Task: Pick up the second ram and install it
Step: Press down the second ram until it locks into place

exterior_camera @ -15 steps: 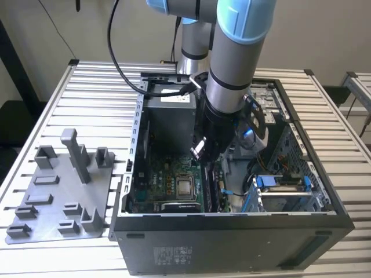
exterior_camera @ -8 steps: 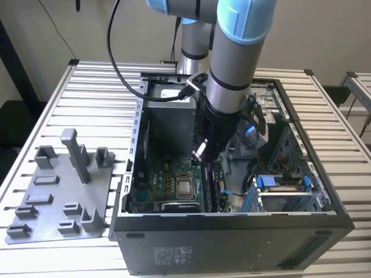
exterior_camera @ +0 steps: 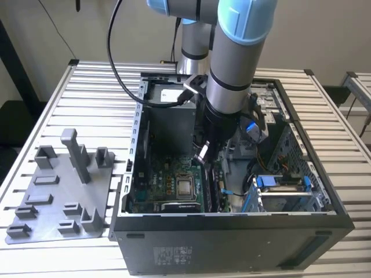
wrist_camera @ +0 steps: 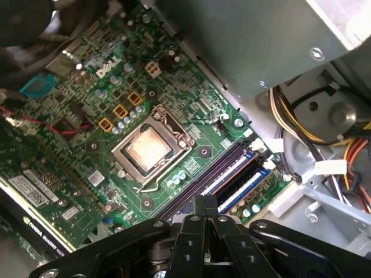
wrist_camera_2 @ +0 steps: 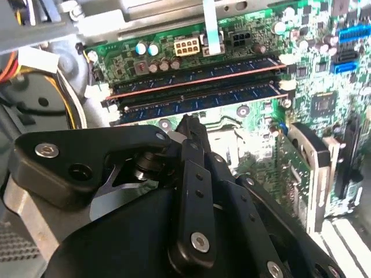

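Soft, even daylight fills the exterior view; the slatted white metal surface [exterior_camera: 87, 98] reads bright, with a pale sheen, while the inside of the open black computer case [exterior_camera: 232, 243] falls into shade beneath the arm. In the second wrist view, glare washes out the lower corner beside the green motherboard [wrist_camera_2: 324, 104], and the black gripper [wrist_camera_2: 188, 124] sits close, dark and soft-edged. In the first wrist view, the square metal processor socket [wrist_camera: 149, 147] shows a warm reflection, and one upper corner is dark and blurred.

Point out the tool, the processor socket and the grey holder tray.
tool [wrist_camera: 204, 202], first wrist view, tips of its closed fingers.
processor socket [wrist_camera: 149, 146], first wrist view, its metal centre.
grey holder tray [exterior_camera: 55, 202], exterior view, flat base.
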Controlling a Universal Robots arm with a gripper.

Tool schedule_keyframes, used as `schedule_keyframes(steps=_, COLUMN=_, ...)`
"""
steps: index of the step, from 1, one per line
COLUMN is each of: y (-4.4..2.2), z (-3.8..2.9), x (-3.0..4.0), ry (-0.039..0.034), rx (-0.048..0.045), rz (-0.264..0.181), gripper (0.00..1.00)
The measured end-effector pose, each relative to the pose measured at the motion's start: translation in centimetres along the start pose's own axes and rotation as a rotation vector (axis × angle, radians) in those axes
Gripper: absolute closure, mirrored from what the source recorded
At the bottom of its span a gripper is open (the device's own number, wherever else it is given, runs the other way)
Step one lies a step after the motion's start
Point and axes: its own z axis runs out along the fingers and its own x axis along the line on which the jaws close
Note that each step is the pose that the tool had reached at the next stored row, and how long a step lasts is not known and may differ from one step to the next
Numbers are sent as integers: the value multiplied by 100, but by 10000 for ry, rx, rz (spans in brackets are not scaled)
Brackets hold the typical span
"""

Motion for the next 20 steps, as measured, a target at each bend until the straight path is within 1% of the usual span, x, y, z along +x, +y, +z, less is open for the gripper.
schedule_keyframes(steps=4, y=0, z=2, x=0, ry=35, rx=-24, rz=-717, gripper=89)
schedule_keyframes(steps=8, y=0, z=4, x=0, ry=54, rx=-30, rz=-1453, gripper=89)
schedule_keyframes(steps=14, y=-1, z=7, x=0, ry=35, rx=-2, rz=-2498, gripper=89)
schedule_keyframes(steps=18, y=0, z=7, x=0, ry=26, rx=-3, rz=-3189, gripper=89)
schedule_keyframes(steps=20, y=0, z=7, x=0, ry=8, rx=0, rz=-3507, gripper=89)
